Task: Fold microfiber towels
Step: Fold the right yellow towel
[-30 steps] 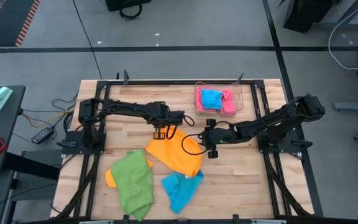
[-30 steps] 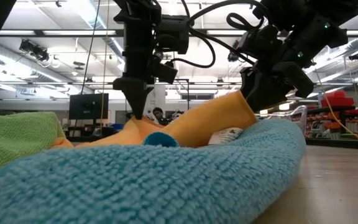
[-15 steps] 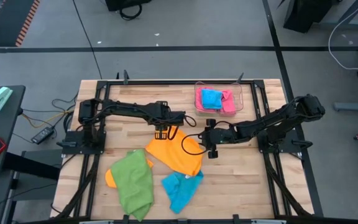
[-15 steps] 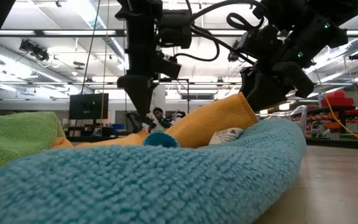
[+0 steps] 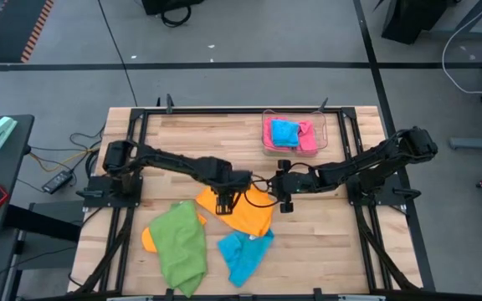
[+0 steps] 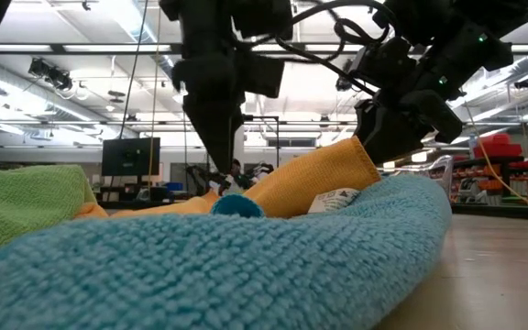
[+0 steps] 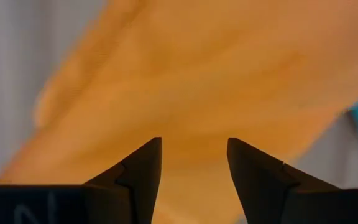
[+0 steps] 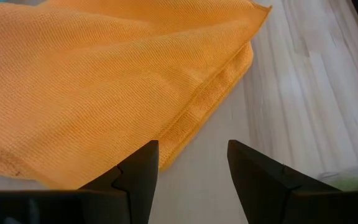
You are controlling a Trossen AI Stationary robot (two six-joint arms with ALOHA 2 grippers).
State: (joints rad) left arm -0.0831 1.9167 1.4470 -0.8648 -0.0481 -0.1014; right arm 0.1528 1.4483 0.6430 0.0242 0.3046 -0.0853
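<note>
An orange microfiber towel [image 5: 249, 213] lies loosely folded at the table's middle. My left gripper [image 5: 224, 203] stands open close over its left part, fingers pointing down; the left wrist view shows orange cloth [image 7: 216, 74] beyond the open fingers [image 7: 193, 162]. My right gripper [image 5: 270, 188] waits open at the towel's right edge [image 8: 210, 106], with nothing between its fingers [image 8: 193, 162]. A green towel [image 5: 180, 247] lies at the near left over another orange one [image 5: 147, 238]. A sky blue towel [image 5: 245, 255] lies near the front edge.
A clear tray [image 5: 320, 134] at the far right holds a blue towel [image 5: 284, 131] and a pink one [image 5: 306, 138]. Bare wood lies along the far side and to the near right. In the low view the blue towel [image 6: 246, 266] fills the foreground.
My left gripper has opened and let go of the orange towel's far left part, which has dropped back flat. The gripper has then swung toward the table's near edge, over the towel, and tipped more steeply downward.
</note>
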